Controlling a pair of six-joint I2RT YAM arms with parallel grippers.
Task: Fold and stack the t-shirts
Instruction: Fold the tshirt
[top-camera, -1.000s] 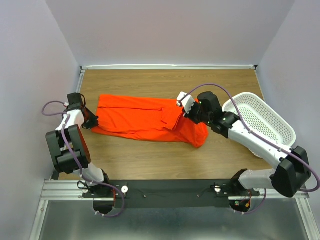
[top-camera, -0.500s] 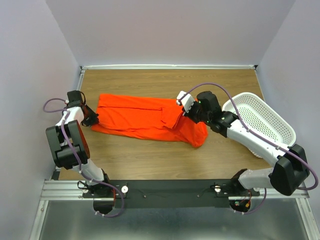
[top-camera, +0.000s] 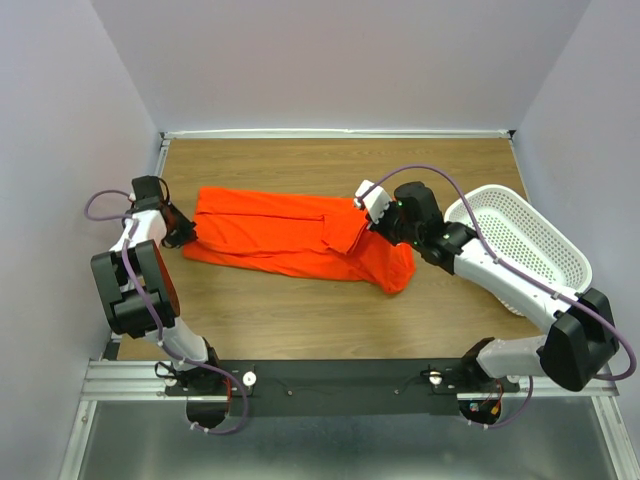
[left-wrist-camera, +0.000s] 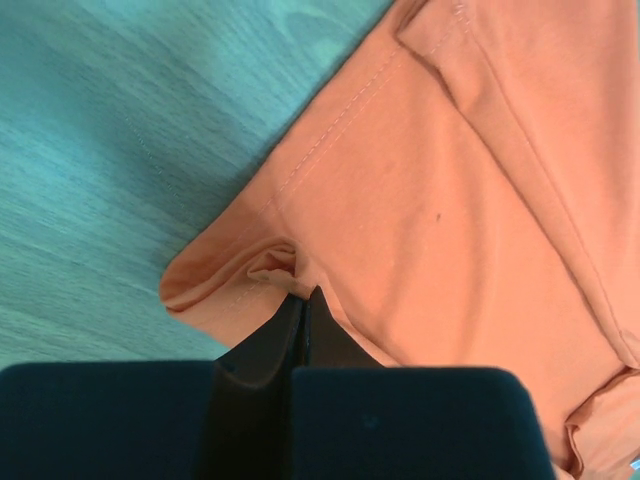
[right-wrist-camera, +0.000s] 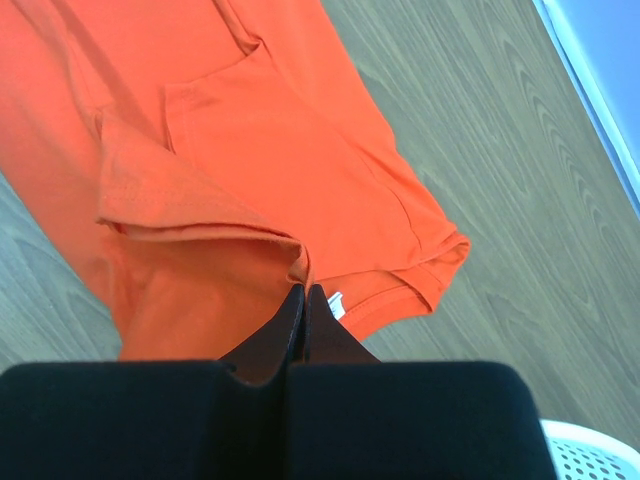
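Tabletop (top-camera: 300, 320) of wood grain, seen from above, with one orange t-shirt (top-camera: 270, 235) lying across its middle. The t-shirt is bunched into a long band running left to right, with a loose flap doubled over near its right end. You have two arms in view, one at each end of the cloth.

Your left gripper (top-camera: 186, 233) sits at the t-shirt's left end. In the left wrist view its two fingers are pressed fully together, pinching a small fold at the stitched edge (left-wrist-camera: 303, 296).

Your right gripper (top-camera: 364, 224) is at the t-shirt's right part, over the flap. In the right wrist view its fingers are likewise closed tight on a ridge of fabric (right-wrist-camera: 303, 290), and a small white label (right-wrist-camera: 335, 301) peeks out just beside them.

One white perforated basket (top-camera: 530, 240) stands at the right edge of the tabletop, apart from the t-shirt, behind your right arm.
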